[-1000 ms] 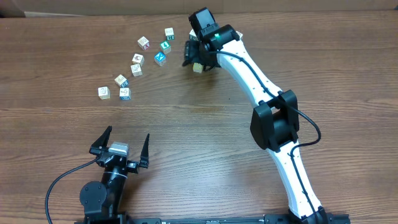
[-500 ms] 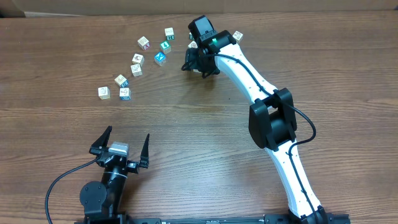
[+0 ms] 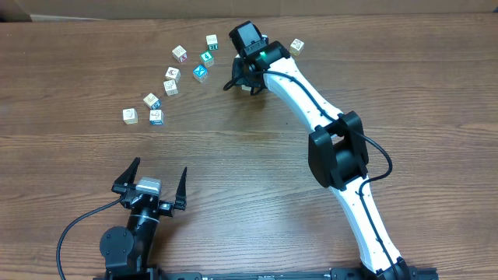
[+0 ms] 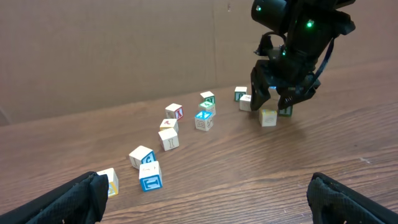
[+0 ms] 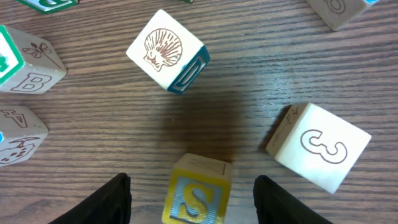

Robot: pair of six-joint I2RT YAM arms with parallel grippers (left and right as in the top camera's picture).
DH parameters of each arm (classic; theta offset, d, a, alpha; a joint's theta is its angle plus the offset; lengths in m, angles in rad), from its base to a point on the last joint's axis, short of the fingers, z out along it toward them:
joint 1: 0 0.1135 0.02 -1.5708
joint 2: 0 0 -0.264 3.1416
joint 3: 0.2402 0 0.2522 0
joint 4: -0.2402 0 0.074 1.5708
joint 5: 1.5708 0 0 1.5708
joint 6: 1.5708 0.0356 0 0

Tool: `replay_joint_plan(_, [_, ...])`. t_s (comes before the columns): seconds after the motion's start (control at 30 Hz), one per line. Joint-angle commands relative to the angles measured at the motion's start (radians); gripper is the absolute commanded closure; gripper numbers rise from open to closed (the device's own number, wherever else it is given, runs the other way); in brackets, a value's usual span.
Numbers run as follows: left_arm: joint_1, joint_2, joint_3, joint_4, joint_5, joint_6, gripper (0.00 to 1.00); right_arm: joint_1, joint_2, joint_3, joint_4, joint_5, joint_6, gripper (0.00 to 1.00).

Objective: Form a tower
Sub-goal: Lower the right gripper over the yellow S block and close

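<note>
No tower is in view; the picture cubes lie singly on the table. A yellow cube with an S face stands on the wood between the fingers of my right gripper, with a gap on each side, so the gripper is open around it. From above, the right gripper sits at the far middle of the table, hiding that cube. The left wrist view shows it low over the yellow cube. My left gripper rests wide open near the front edge, with nothing between its fingers.
A shell-faced cube and a cube marked 3 lie just beyond the yellow one. Several more cubes curve across the far left, from one down to another. One cube lies to the right of the arm.
The right gripper has barely shifted along the table, but has come down around the yellow cube, and narrowed its jaws. The left arm has not moved.
</note>
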State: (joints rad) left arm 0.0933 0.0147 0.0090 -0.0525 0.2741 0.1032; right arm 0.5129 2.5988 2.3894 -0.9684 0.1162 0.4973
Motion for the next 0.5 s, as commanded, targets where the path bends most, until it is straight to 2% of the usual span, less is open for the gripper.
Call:
replay_joint_plan(0.0, [0.004, -0.01, -0.004, 0.002, 0.008, -0.006, 0.0, 0.009, 0.007, -0.002, 0.006, 0.034, 0.004, 0.42])
replay_joint_plan(0.47, [0.004, -0.01, -0.004, 0.002, 0.008, -0.006, 0.0, 0.011, 0.011, -0.002, -0.003, 0.078, 0.004, 0.46])
